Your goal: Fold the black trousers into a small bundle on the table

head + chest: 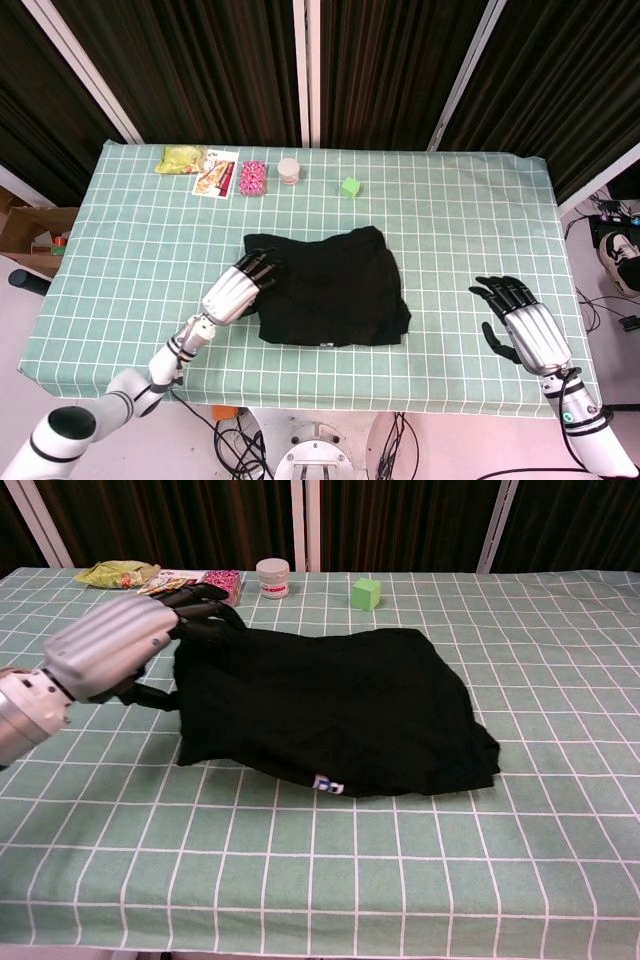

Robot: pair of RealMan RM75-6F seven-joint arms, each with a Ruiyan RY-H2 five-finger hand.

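Right hand (522, 327) near the front right edge of the table (130, 250), fingers spread, holding nothing. Left hand (237, 288) grips the left edge of the folded trousers (325, 287), which lie mid-table. Far side: green cube (350, 186), white jar (289, 171), snack packets (216, 173).

Head view is looking steeply down from high above the near edge, taking in the whole table (130, 250). Chest view is sitting low and close, facing across toward the curtains (400, 520). Both are sharing the trousers (330, 285) and left hand (232, 291).
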